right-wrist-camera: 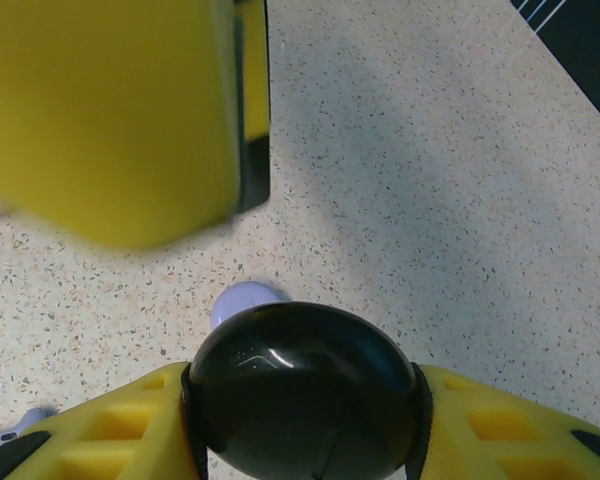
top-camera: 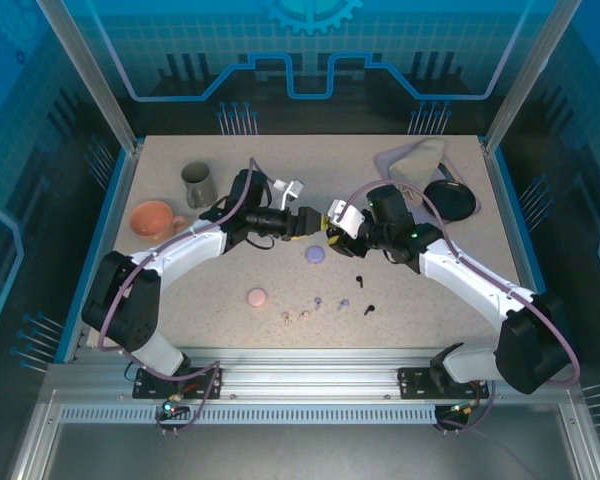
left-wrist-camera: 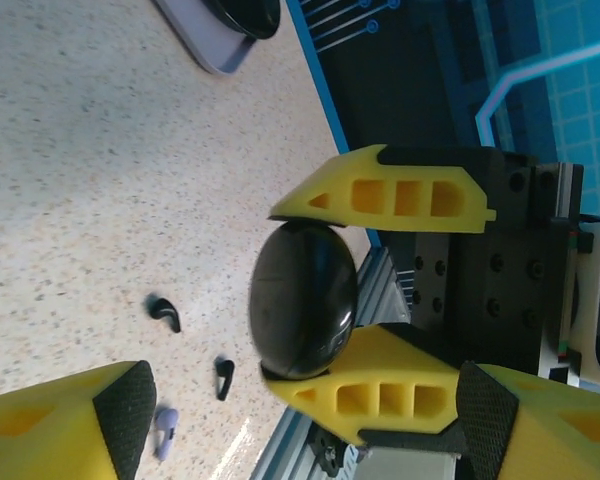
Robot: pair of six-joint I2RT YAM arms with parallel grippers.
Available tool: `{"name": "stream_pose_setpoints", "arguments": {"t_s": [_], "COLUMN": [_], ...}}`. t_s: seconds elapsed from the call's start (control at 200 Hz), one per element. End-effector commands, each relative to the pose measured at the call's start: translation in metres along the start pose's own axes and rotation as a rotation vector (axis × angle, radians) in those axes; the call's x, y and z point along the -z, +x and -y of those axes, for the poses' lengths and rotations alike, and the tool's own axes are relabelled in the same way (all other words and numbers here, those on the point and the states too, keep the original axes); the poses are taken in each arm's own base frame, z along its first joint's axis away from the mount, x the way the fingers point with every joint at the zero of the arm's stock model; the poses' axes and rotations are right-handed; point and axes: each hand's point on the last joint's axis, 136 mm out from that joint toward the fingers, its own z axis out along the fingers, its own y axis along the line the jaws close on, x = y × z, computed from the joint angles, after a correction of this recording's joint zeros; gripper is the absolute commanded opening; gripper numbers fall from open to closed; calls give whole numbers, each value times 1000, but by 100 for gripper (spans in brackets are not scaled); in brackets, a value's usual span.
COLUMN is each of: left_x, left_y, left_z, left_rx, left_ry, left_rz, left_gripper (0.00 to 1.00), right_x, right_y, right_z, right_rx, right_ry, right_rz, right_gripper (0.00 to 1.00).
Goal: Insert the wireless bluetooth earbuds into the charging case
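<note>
Black case (right-wrist-camera: 300,395) in right hand (left-wrist-camera: 285,295)

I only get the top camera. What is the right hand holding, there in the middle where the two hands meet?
Observer: The right wrist view shows the right hand clamped on a glossy black round case, and its lid looks closed.
Operator: Okay, is the left hand gripping that case too?
Observer: No. In the left wrist view the left hand is open, and its fingers stand clear of the case.
</note>
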Motion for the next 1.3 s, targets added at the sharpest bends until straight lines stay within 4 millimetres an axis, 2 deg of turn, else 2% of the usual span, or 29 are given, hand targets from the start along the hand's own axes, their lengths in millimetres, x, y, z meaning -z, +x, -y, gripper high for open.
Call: {"name": "stream_pose_setpoints", "arguments": {"t_s": [0.0,0.38,0.6,0.715,0.775,0.925,1.186,1.296], "left_x": [-13,-35,-35,-32,-30,-24,-10,1], "left_y": [-5,4,3,1,2,-2,-14,-24], "left_z": [18,18,25,28,28,25,16,13], "left_rx": [-12,-21,-72,-110,-130,-184,-302,-357], "left_ry": [57,56,67,63,56,15,-95,-152], "left_rz": [-15,-69,-64,-49,-40,2,117,188], "left_gripper": [79,46,20,12,10,7,0,0], "right_x": [-1,-4,-10,-10,-8,3,41,60], "right_y": [-11,-15,-11,-10,-11,-11,-26,-30], "right_z": [-6,-10,-15,-15,-14,-9,4,13], "right_rx": [20,-10,-22,-23,-26,-45,-125,-173], "right_ry": [-14,-53,-93,-99,-102,-88,-46,0], "right_rz": [38,48,20,7,7,14,113,161], "right_gripper": [47,46,47,49,52,69,98,100]}}
